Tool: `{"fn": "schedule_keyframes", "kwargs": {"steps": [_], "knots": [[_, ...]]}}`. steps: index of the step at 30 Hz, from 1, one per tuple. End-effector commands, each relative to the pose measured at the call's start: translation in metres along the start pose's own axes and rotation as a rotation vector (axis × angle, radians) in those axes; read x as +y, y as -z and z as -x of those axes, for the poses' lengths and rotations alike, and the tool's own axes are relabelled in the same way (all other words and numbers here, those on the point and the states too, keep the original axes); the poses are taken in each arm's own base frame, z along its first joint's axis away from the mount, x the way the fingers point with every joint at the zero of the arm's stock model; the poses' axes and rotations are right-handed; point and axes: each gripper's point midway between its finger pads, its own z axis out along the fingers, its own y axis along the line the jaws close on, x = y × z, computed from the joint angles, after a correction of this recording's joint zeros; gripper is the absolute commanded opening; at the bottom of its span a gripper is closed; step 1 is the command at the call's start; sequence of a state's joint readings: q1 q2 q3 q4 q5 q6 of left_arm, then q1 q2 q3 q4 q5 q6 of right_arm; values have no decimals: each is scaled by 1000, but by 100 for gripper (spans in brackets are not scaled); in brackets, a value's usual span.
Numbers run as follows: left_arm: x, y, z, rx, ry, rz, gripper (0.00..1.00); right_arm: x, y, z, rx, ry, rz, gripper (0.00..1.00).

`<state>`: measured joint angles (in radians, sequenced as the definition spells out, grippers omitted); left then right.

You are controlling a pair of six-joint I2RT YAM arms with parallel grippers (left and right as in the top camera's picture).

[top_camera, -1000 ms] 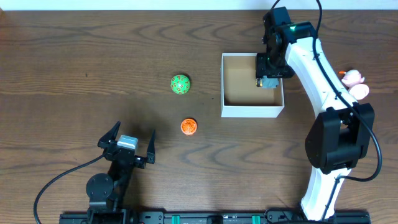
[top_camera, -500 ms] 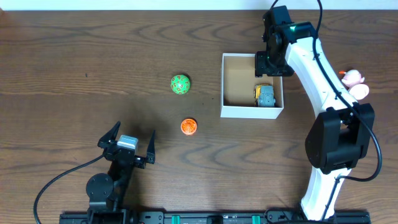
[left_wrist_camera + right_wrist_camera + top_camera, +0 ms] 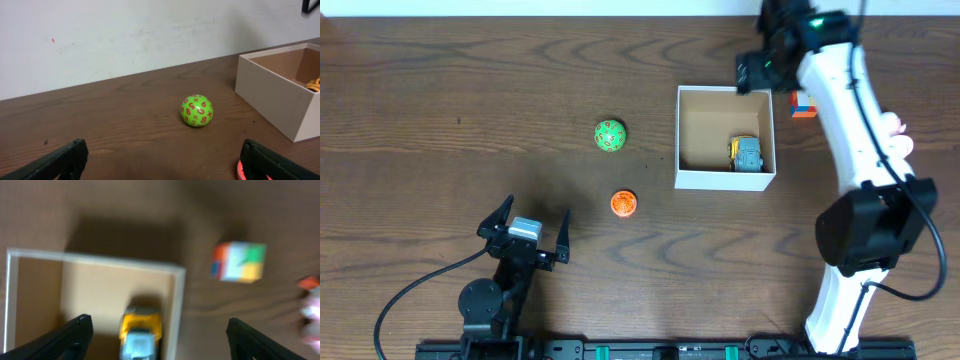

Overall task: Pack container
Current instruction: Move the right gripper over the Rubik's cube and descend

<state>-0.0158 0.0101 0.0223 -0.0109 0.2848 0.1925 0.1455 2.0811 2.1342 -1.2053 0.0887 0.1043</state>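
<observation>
Right tool (image 3: 756,73), jaws wide apart and empty, had pulled back past the far rim of the container (image 3: 725,180) on the table (image 3: 470,100), leaving the yellow toy car (image 3: 747,153) in its near right corner, so one piece looked packed.

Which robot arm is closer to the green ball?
Left. The left tool sits in front of the green numbered ball; the right tool hovers past the container.
</observation>
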Motion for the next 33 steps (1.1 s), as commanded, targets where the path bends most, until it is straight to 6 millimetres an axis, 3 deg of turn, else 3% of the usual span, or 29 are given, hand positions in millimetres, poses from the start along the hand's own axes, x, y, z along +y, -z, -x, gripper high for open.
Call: {"fn": "schedule_keyframes", "kwargs": {"steps": [1, 6, 10, 24, 33], "knots": [[-3, -1, -15, 44, -5, -12, 98, -49, 10, 16, -47, 52, -77, 89], [-3, -1, -16, 44, -5, -12, 98, -107, -2, 13, -34, -49, -75, 93], [-3, -1, -15, 44, -5, -12, 98, -128, -16, 6, -12, -108, 11, 96], [-3, -1, -16, 44, -5, -12, 98, -120, -106, -16, 127, -37, 57, 99], [-3, -1, -15, 44, -5, -12, 98, -117, -142, -33, 201, 9, 27, 99]]}}
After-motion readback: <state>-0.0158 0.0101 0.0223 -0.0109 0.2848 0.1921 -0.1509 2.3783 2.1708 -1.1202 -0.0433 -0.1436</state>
